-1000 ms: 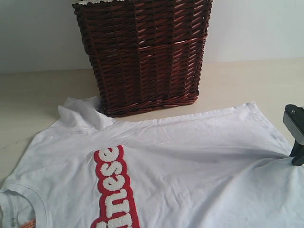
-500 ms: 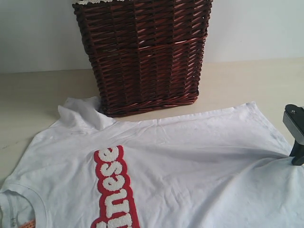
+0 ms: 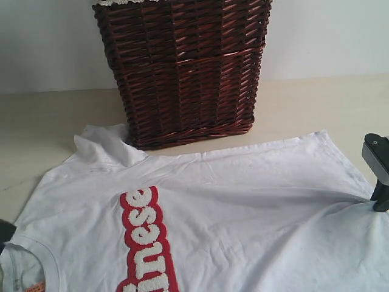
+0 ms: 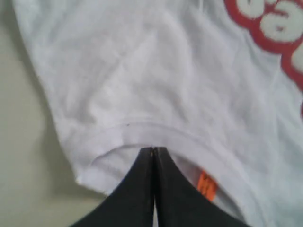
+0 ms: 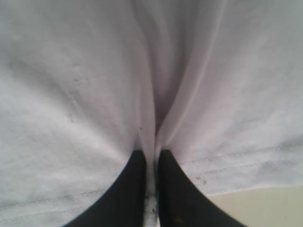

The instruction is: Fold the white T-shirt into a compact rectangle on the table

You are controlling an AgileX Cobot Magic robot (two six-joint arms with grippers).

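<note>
The white T-shirt (image 3: 243, 207) lies spread flat on the table (image 3: 48, 121), its red band (image 3: 146, 243) of fuzzy white letters running toward the front edge. My right gripper (image 3: 380, 203) is at the shirt's right side, shut on a pinched ridge of fabric by the hem (image 5: 151, 153). My left gripper (image 4: 154, 149) is shut, its tips still in the air above the collar; nothing shows between its jaws. In the exterior view only a dark bit of the left gripper (image 3: 5, 231) shows at the left edge.
A tall dark wicker basket (image 3: 182, 67) stands behind the shirt, touching its far sleeve (image 3: 103, 143). Bare table (image 3: 322, 103) lies to the basket's right and left. A pale wall (image 3: 48, 42) closes the back.
A dark part of my left gripper has come into the exterior view at the left edge near the collar. The right gripper and the shirt have not moved.
</note>
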